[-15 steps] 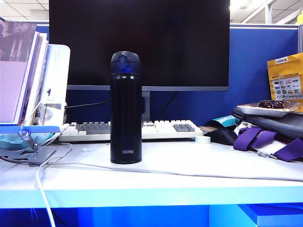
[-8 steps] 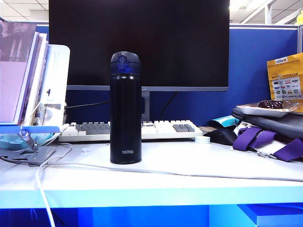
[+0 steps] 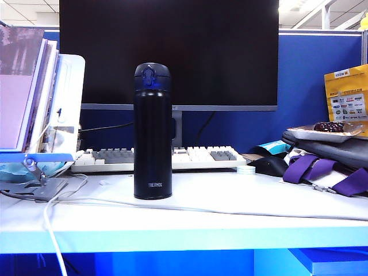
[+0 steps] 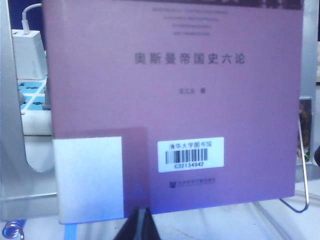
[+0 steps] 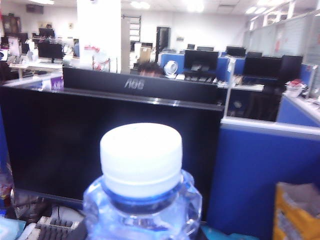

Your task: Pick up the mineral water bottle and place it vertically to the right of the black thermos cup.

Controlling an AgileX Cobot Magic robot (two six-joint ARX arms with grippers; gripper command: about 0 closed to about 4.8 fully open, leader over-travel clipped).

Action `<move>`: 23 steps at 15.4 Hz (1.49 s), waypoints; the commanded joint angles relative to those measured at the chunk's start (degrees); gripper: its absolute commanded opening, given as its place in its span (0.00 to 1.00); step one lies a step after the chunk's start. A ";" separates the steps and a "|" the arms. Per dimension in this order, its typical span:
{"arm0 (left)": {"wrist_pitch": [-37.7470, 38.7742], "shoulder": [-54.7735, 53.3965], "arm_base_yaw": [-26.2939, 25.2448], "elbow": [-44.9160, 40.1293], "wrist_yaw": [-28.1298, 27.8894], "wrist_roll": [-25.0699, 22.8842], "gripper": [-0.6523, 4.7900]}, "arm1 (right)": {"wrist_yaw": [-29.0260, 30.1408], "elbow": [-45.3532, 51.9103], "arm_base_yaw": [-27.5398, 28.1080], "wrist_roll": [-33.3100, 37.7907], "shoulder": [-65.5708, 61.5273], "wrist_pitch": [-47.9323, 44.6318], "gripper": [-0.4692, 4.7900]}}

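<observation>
The black thermos cup [image 3: 152, 132] stands upright on the white desk [image 3: 230, 227], left of the middle in the exterior view. That view shows neither gripper and not the mineral water bottle. In the right wrist view the mineral water bottle [image 5: 142, 205] fills the near foreground, upright with its white cap [image 5: 141, 157] uppermost, high enough that I look over the monitor's top edge. My right gripper [image 5: 142, 236] is shut on its clear body; only dark slivers of finger show beside it. My left gripper [image 4: 142, 226] is shut and empty, its tips close to a purple book [image 4: 175, 100].
Behind the thermos are a black monitor [image 3: 167, 52] and a white keyboard [image 3: 201, 156]. A white cable [image 3: 230, 211] crosses the desk in front. Books on a stand [image 3: 29, 92] fill the left. At right lie a mouse [image 3: 270, 165], a purple-strapped bag [image 3: 328, 167] and a yellow box [image 3: 347, 95].
</observation>
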State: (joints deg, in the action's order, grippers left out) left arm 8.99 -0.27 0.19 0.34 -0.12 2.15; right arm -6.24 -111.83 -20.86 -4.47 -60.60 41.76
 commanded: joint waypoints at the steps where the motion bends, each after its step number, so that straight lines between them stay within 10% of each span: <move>1: 0.74 0.17 0.00 -0.02 0.11 -0.20 0.12 | 0.44 23.82 -0.07 1.79 7.91 -28.74 0.36; 7: 0.74 0.17 0.00 -0.02 0.11 -0.20 0.12 | 0.13 53.35 -1.51 9.01 10.45 -53.66 0.36; 19: 0.74 0.17 0.00 -0.02 0.13 -0.20 0.12 | -17.27 65.72 -14.14 2.27 -14.01 -83.56 0.34; 23: 0.74 0.17 0.00 -0.02 0.11 -0.20 0.12 | -19.78 66.64 -15.39 9.64 -23.12 -89.85 0.34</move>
State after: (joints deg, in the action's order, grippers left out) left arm 8.99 -0.27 0.19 0.34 -0.12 2.15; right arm -24.99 -44.64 -35.83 2.13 -83.13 -42.81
